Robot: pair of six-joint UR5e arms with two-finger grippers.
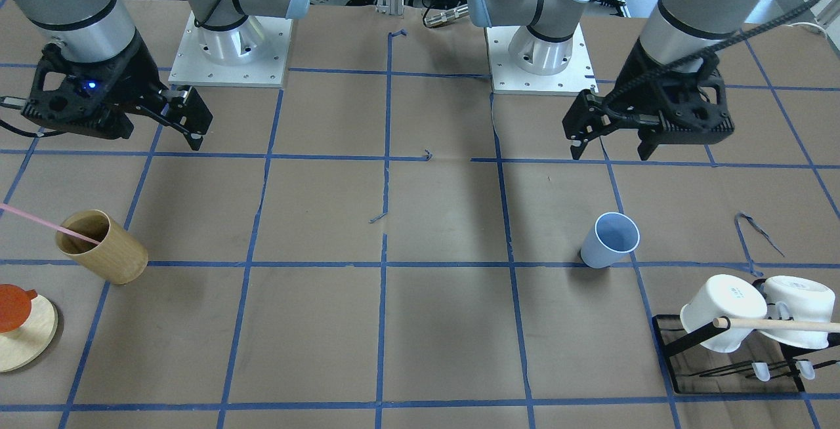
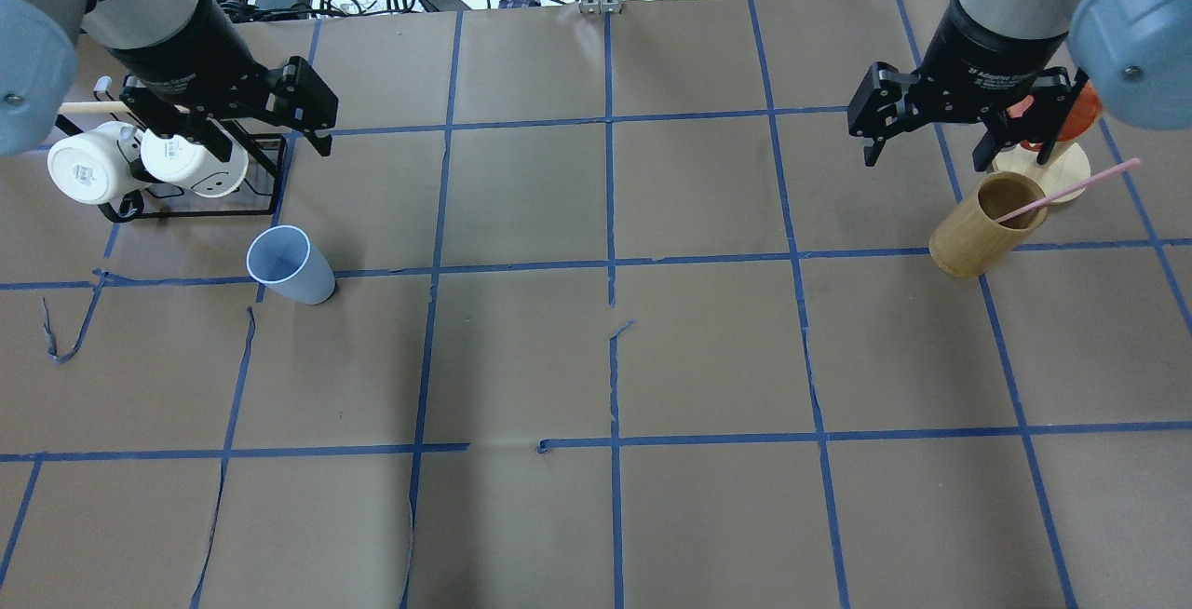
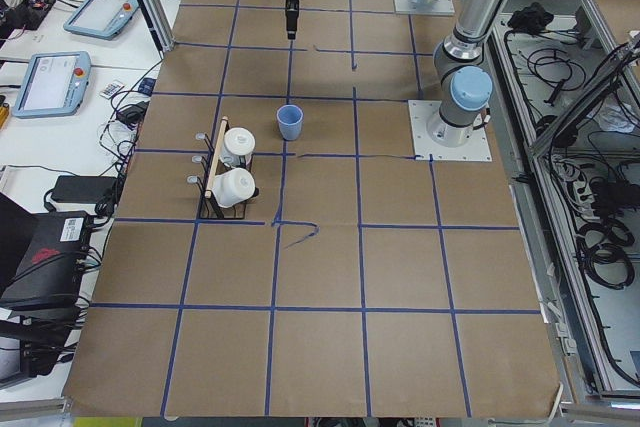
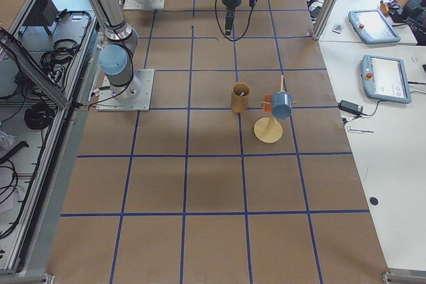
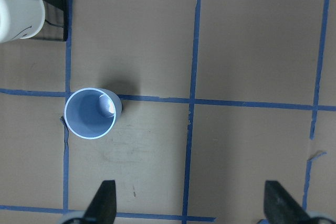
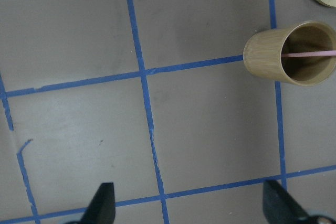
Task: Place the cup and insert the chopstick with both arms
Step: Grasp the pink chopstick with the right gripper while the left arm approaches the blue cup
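Light-blue plastic cup [image 5: 90,113] stands upright far left by the black mug rack [image 2: 200,214], thin pink chopstick [image 2: 1066,188] in the bamboo tumbler [image 2: 987,223] far right; left gripper [image 5: 191,200] and right gripper [image 6: 189,203] hang spread, empty, so we'd straddle the cup wall squarely before closing.

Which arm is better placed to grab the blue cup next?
Left. The blue cup stands upright just in front of the open left gripper; the right gripper hangs far off, by the bamboo holder.
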